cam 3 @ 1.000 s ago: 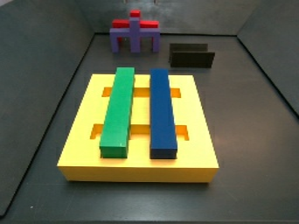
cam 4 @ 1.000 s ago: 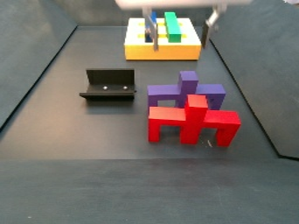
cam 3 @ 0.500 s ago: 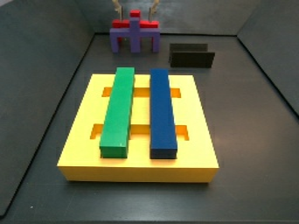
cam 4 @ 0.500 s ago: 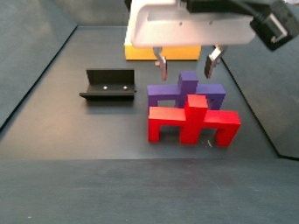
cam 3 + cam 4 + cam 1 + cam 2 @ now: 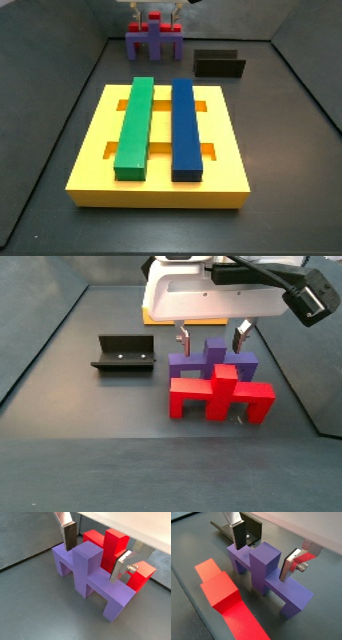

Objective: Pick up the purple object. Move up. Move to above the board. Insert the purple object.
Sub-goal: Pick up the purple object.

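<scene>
Gripper [image 5: 95, 552] astride blocky (matte) purple object [image 5: 87, 574]

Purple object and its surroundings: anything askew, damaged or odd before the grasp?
Nothing stands out. The purple object stands upright on the floor, intact, with the red piece right beside it. The pincer is open, its fingers straddling the purple stem. The fixture stands apart.

Tool [image 5: 93, 553] astride purple object [image 5: 90, 579] stem; red piece [image 5: 123, 554] crowds one side (not touching).
</scene>
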Motion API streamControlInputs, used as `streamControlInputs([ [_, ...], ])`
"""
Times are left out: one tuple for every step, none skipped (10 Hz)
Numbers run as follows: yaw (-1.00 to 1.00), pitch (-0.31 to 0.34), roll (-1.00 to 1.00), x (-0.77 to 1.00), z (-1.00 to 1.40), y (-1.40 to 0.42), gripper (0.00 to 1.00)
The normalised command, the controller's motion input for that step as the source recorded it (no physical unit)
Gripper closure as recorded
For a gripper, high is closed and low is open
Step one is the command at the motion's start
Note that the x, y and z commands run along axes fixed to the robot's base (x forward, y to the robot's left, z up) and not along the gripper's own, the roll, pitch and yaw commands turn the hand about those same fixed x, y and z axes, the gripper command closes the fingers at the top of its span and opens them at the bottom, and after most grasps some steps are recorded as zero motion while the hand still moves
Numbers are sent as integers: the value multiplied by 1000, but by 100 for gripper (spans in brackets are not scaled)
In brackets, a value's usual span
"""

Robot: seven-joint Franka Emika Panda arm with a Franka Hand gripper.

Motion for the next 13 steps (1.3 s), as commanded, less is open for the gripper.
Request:
streamControlInputs([
  [0,0,36,23,-100,-97,0],
  [0,0,14,0,-154,0,0],
  [20,0,10,0,-149,40,0],
  [11,-3,1,-20,-137,40,0],
  [0,0,0,0,-66,0,0],
  [0,0,0,0,-23,0,0],
  [0,0,0,0,-23,11,0],
  [0,0,14,0,0,0,0],
  [0,0,0,0,0,0,0],
  [0,0,0,0,0,0,100],
  [0,0,0,0,0,0,100],
  [0,0,0,0,0,0,100],
  [0,0,0,0,0,0,100],
])
